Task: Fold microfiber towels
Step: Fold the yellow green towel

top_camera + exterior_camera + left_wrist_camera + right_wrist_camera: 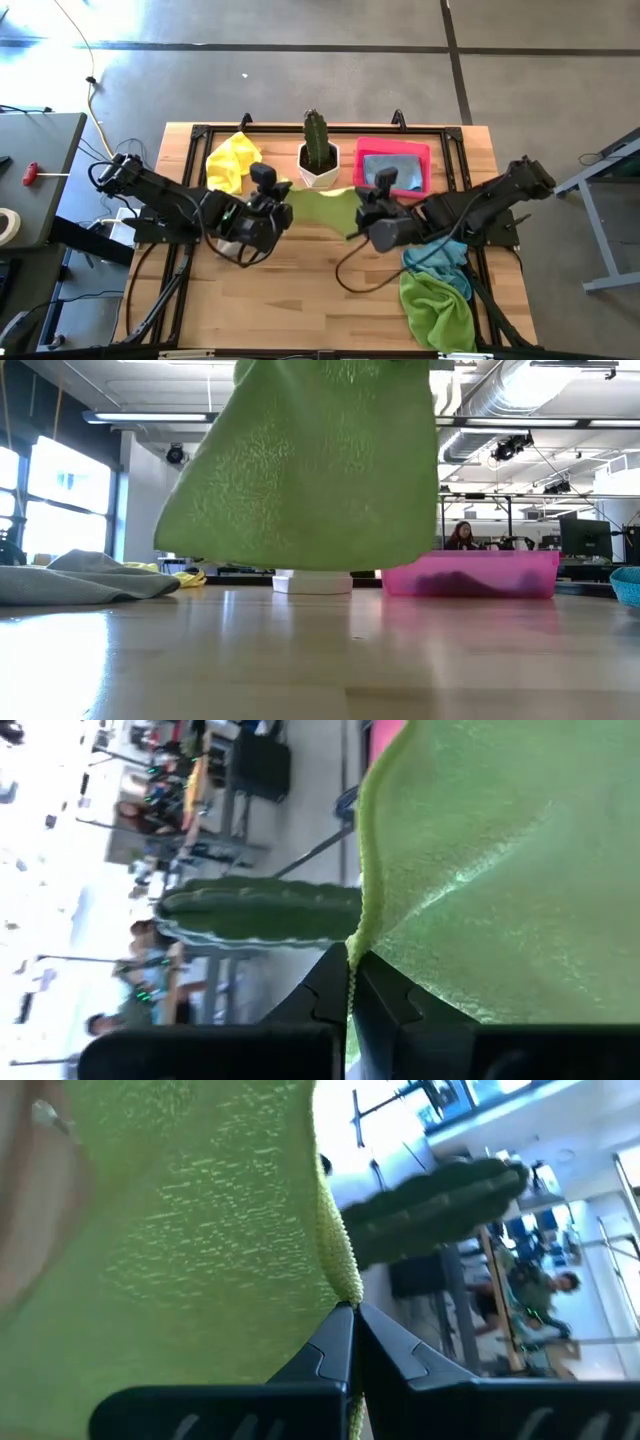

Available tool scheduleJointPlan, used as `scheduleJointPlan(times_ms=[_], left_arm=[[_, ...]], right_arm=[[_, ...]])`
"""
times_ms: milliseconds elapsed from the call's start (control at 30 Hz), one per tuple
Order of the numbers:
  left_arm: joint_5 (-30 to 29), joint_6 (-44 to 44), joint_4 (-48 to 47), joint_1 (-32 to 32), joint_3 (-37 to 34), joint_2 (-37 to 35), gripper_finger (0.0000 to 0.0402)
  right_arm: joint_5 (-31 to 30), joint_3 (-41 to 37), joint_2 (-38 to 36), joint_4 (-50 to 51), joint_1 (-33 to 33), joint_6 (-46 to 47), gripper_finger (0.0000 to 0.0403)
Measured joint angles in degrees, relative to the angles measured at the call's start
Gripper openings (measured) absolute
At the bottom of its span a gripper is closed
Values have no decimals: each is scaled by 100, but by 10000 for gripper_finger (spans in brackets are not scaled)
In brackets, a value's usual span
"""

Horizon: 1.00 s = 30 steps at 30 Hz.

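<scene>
both grippers, left gripper (pixel 272 192) and right gripper (pixel 370 200), are clenched on the lime green towel (pixel 322 205), stretched mid-worktop before the potted cactus (pixel 318 150) and pink tray (pixel 392 166) at the far edge; a yellow towel (pixel 233 160) lies nearby.

the lime green towel (pixel 310 460) is soft cloth with a fuzzy, matt nap and a stitched hem. the table (pixel 300 300) is smooth pale wood with a slight sheen. the pink tray (pixel 470 575) looks like glossy, translucent plastic. the gripper fingers (pixel 385 1000) are matt black plastic.
</scene>
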State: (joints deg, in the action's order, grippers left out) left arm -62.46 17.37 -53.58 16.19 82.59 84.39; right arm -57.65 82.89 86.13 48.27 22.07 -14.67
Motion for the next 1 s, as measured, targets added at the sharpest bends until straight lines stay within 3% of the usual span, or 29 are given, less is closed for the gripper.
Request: scheduleJointPlan(times_ms=[100, 200, 433, 667, 800, 1000], left_arm=[[35, 167, -5, -24, 0, 1, 1], [474, -268, -14, 101, 0, 22, 1], [2333, -2266, 127, 519, -253, 287, 1], [3310, -3366, 928, 1045, -876, 1396, 1], [3731, -3349, 1669, 1358, -768, 2075, 1], [5073, -3138, 2055, 1500, -266, 2674, 0]], right_arm=[[-76, 0, 1, 30, -75, -76, 0], [157, 0, 1, 94, 48, 234, 0], [2878, -401, 85, 488, 444, 2897, 0], [4074, -1501, 496, -569, 1030, 4102, 0], [4807, -1639, 774, -1154, 1253, 4175, 0], [5395, -1589, 1000, -1442, 1308, 4137, 0]])
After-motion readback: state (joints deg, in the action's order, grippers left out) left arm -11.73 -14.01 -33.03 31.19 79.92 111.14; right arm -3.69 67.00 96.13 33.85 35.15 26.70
